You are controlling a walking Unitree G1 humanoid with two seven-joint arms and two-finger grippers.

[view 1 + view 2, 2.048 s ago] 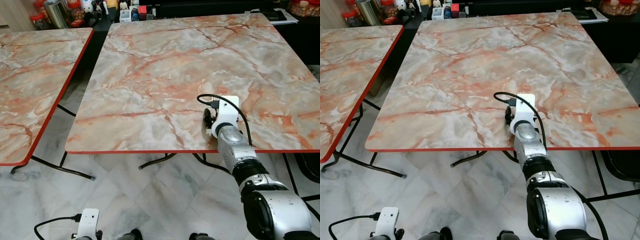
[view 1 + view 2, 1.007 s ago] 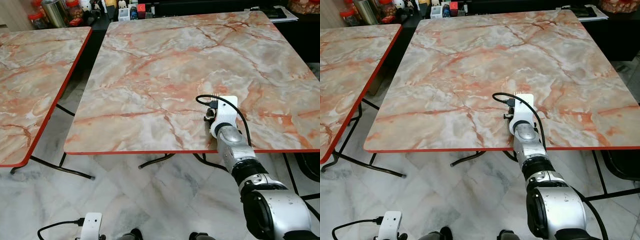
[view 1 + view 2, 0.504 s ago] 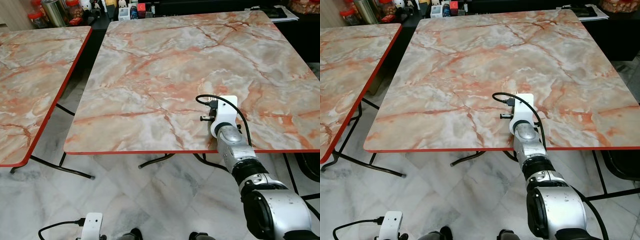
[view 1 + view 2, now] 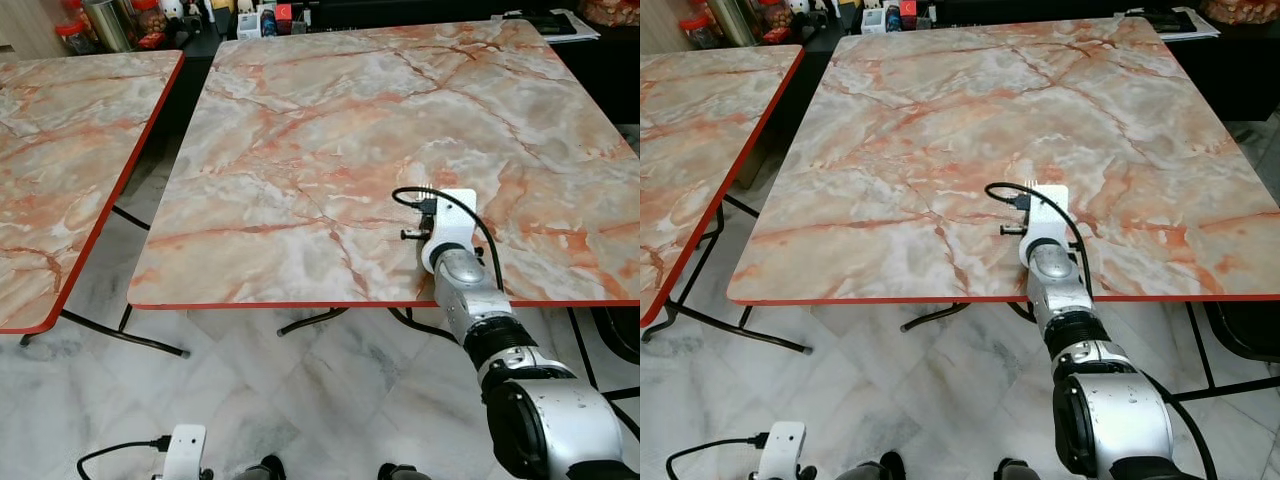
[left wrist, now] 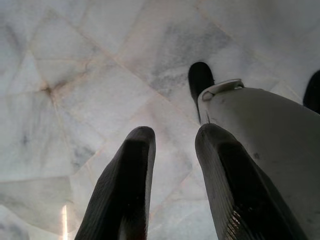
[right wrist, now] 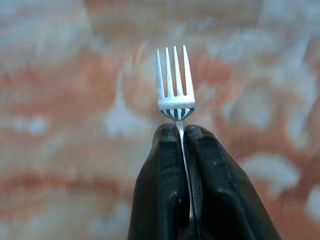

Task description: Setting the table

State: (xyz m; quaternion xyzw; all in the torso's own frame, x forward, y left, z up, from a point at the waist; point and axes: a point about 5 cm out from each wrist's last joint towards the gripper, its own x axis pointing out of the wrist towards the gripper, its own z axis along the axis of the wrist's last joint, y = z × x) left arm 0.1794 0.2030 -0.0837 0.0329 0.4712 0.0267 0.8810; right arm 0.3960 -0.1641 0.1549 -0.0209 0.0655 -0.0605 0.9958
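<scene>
A silver fork [image 6: 174, 82] sticks out tines-first from my right gripper [image 6: 181, 131], which is shut on its handle. That arm reaches over the front edge of the marble-patterned table [image 4: 330, 130], right of the middle, and its white wrist mount [image 4: 452, 222] covers the fingers from above. The fork's tines [image 4: 1031, 185] peek out past the mount, low over the tabletop. My left gripper [image 5: 175, 132] hangs idle beside my leg, pointing at the floor, with its fingers apart and nothing between them.
A second marble table [image 4: 60, 150] with a red rim stands to the left, across a narrow gap. Jars and canisters [image 4: 110, 25] crowd a dark counter behind. Black table legs [image 4: 120, 335] cross the pale tiled floor below.
My right gripper has closed, so the black finger seen beside the mount is now tucked under it and the tines show past it. The left wrist has sunk slightly.
</scene>
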